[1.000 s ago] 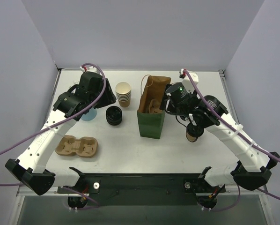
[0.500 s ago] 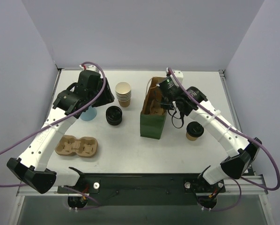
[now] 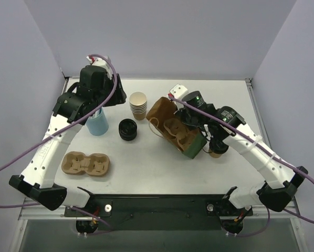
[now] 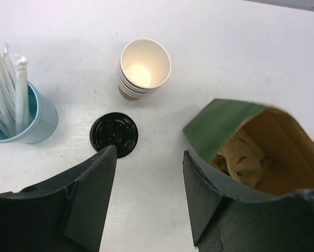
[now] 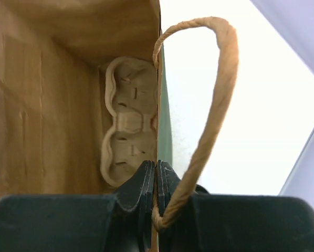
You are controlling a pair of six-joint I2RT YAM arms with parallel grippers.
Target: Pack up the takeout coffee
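R claw (image 5: 156, 181) — pinching bag (image 5: 46, 110) rim | bag tilted | L claw (image 4: 149, 152) — jaws apart

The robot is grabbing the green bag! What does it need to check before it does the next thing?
1. Right hand pinching the green bag at its rim: ok, shut on the edge.
2. Green bag standing upright: not ok, it leans over.
3. Cup tray inside the bag: ok.
4. Takeout coffee packed: not ok, it sits on the table beside the bag.
5. Coffee lid on tight: cannot tell, the arm hides most of it.
6. Left hand free to help: ok, open and holding nothing.
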